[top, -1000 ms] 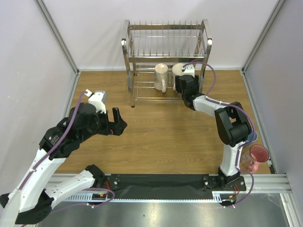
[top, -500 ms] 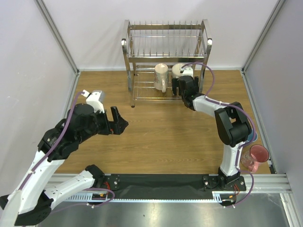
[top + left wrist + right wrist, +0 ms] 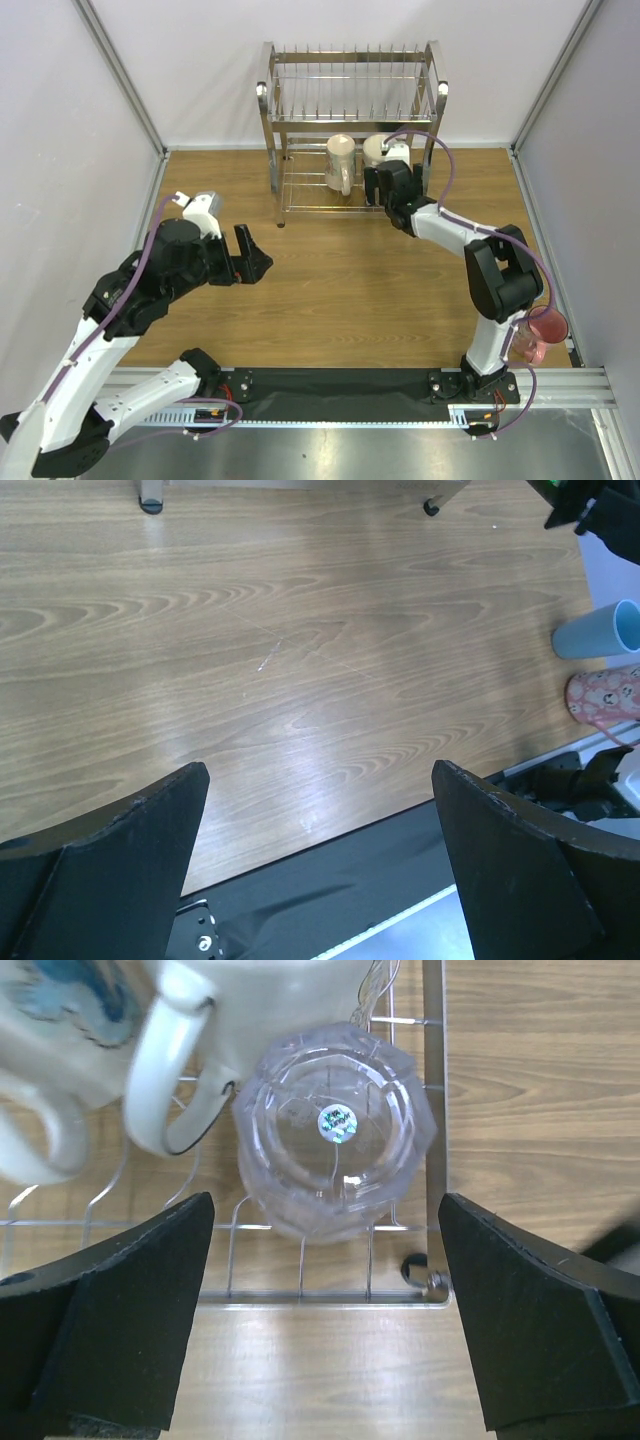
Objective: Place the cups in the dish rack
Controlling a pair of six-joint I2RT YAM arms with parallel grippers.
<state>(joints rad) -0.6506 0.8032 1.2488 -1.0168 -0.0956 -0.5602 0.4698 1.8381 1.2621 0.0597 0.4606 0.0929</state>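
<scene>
The left gripper [image 3: 320,772] shows as two dark fingers [image 3: 120,860] in the bottom corners, spread wide over the wooden desk [image 3: 300,630]. At the right edge, a light blue cup [image 3: 598,630] sits just above a pink mug [image 3: 603,694]. Two rack feet [image 3: 150,502] show along the top.

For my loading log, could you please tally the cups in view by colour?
Cream: 2, the taller cream mug and the second cream mug
Clear: 1, the glass tumbler
Light blue: 1, the light blue cup
Pink: 1, the pink mug
Total: 5
</scene>
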